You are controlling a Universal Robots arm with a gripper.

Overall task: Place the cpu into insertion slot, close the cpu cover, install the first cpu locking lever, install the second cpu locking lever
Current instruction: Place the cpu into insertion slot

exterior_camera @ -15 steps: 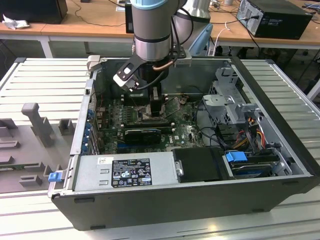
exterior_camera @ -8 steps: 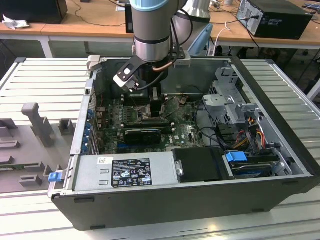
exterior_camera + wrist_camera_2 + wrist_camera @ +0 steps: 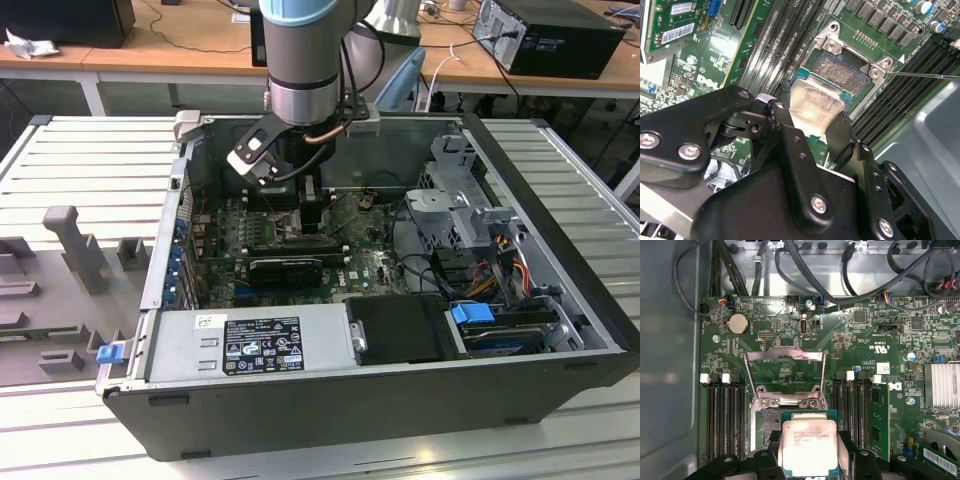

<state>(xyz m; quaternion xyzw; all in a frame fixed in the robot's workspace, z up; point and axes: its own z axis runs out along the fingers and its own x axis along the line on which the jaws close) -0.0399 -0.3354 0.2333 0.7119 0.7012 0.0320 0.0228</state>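
Arm reaches into the open computer case (image 3: 330, 400), over the motherboard (image 3: 865, 340). The cpu cover (image 3: 785, 355) stands flipped open, the insertion slot (image 3: 840, 70) bare. Gripper (image 3: 812, 125) is clamped on the cpu (image 3: 807, 445), held over the slot's near edge, not seated. I'd keep it level, square corners to the frame (pins look fragile), no sliding.

In the first wrist view the chip (image 3: 808, 452) covers much of the socket (image 3: 767, 427). The picture's edge cuts off the gripper (image 3: 808, 441).

The arm (image 3: 300, 60) reaches down into the open computer case (image 3: 400, 400), tool (image 3: 308, 205) over the motherboard (image 3: 370, 265).
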